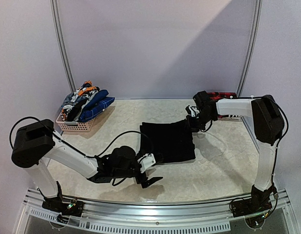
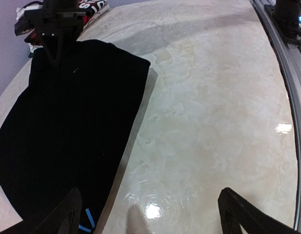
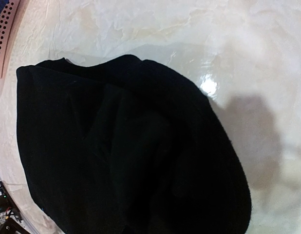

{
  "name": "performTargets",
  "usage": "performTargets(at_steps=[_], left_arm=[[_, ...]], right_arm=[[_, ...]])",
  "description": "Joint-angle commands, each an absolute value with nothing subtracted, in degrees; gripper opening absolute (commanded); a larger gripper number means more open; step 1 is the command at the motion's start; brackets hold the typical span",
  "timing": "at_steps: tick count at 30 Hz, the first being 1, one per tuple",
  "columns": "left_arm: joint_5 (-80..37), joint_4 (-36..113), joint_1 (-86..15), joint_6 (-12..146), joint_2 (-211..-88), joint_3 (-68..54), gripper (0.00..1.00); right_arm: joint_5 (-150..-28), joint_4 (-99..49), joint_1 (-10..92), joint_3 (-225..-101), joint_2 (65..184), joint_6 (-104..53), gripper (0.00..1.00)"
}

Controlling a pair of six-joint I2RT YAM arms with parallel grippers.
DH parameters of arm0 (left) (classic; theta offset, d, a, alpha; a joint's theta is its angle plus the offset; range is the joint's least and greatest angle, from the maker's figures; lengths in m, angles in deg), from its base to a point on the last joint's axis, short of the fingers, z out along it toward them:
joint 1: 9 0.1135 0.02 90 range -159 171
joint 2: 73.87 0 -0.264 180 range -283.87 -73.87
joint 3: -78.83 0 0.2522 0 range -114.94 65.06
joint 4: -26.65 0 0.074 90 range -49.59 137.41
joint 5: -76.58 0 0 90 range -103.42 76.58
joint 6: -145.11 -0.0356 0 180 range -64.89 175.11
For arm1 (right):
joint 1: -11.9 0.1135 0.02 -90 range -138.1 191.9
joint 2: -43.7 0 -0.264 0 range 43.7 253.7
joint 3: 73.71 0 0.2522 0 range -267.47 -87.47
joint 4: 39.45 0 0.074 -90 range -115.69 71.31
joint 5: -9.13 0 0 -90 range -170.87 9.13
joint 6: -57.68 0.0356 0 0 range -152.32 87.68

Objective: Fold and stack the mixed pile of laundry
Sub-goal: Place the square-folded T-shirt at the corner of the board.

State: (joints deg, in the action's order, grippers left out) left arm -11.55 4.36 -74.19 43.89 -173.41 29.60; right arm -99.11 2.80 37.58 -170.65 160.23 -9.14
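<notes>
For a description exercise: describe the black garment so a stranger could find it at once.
On the pale marbled table, near its middle, lies the black garment, folded flat. Unlike the colourful clothes heaped in the far-left basket, it is plain black.

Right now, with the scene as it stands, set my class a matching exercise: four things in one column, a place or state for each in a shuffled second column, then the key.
Column one
1. black garment
2. basket
3. left gripper
4. right gripper

Column two
A. shut on the black garment's far right corner
B. at the far left, heaped with colourful clothes
C. wide open, holding nothing
D. lying folded in the middle

Pairs: 1-D, 2-B, 3-C, 4-A
</notes>
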Motion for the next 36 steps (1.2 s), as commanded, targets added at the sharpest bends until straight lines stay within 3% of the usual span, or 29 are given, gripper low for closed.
performTargets(at_steps=[1,36], left_arm=[[-8.38,1.47,-73.34,45.49,-172.03,31.14,1.00],[-2.48,-3.00,-72.63,48.12,-171.79,36.11,0.99]], right_arm=[[-93.84,6.14,37.02,-174.03,157.67,-12.74,0.00],[-75.45,19.89,32.39,-199.57,162.27,-25.55,0.00]])
